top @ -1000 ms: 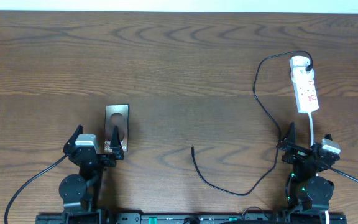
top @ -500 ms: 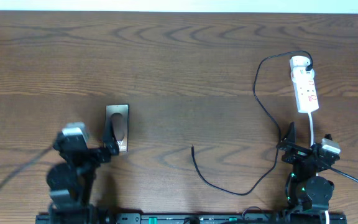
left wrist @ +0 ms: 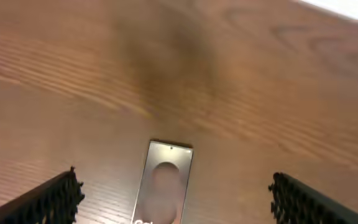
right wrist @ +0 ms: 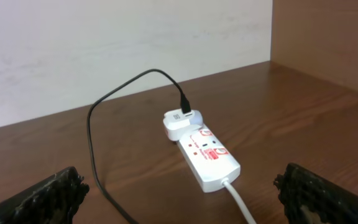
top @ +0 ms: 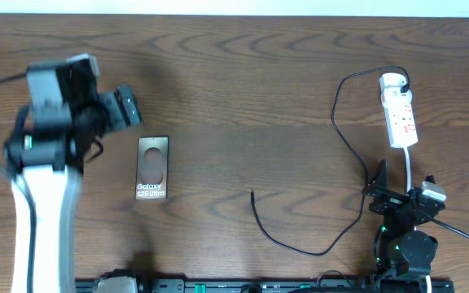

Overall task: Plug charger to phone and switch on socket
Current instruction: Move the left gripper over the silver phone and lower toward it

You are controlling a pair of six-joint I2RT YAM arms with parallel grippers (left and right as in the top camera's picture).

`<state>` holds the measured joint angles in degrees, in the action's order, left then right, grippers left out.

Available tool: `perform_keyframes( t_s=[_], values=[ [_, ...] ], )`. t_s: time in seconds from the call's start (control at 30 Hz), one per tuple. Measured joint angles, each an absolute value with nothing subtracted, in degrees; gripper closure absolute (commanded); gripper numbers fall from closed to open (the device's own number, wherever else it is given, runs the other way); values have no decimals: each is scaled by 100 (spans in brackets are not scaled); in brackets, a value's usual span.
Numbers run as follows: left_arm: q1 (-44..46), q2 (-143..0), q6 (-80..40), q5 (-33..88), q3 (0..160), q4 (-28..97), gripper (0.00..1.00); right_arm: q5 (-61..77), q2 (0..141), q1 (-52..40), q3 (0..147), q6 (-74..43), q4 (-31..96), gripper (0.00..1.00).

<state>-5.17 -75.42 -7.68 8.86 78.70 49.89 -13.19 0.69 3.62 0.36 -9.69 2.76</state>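
The phone (top: 152, 168) lies flat at the table's left, its white text end toward the front edge. In the left wrist view the phone (left wrist: 164, 184) lies below and between my open left gripper (left wrist: 174, 180), well apart from it. From overhead the left gripper (top: 124, 110) is raised and blurred, beyond and left of the phone. The socket (top: 401, 114) lies at the far right, and the charger (top: 344, 146) runs from it in a loop to a free tip (top: 252, 194) mid-table. My right gripper (top: 403, 181) rests open just in front of the socket (right wrist: 207, 155), holding nothing.
The socket's white lead (top: 411, 167) runs toward the front, past the right gripper. The charger cable (right wrist: 94, 143) curves along the left in the right wrist view. A pale wall (right wrist: 104, 43) stands behind the table's far edge.
My left arm has lifted from its rest by the phone's near end and swung up and away, uncovering the whole phone. The right arm, cable and socket have not moved.
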Motion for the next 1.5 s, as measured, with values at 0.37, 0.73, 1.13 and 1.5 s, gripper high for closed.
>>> perform_keyframes(
  t_s=[0.37,0.73,1.13,1.5],
  values=[
    [-517,-9292,-746,1146,8121,5376,2,-1330,69,362,36,-969,276,1],
    [-515,-9629,-764,1212,8117,5542,2,-1332,69,362,36,-969,274,1],
    [-207,-9889,-178,1122,7806,6040,2,-1332,69,362,36,-969,276,1],
    [-84,-9915,-104,851,7203,5513,2,-1332,69,362,36,-969,274,1]
  ],
)
